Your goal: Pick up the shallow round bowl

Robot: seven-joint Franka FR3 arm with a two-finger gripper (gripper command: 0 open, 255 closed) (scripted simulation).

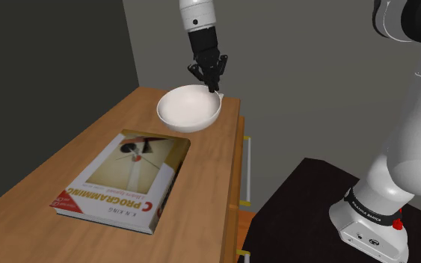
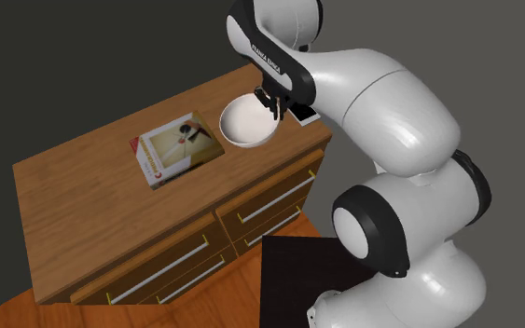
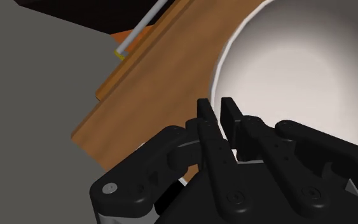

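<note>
- Brown wooden bench with drawers [image 1: 205, 168] — a rectangular book with a pale cover and a red band [image 1: 123, 175] lies flat on it, at the shoulder view's left.
- White shallow round bowl [image 1: 188, 107] — tilted over the bench's far corner, beyond the book and apart from it.
- Black pincer [image 1: 215, 90], coming down from above, pinches the bowl's right-hand rim between its fingers.

place: home | cues: wooden dresser [image 2: 74, 191]; book [image 1: 126, 179]; plank floor [image 2: 209, 300]
</note>
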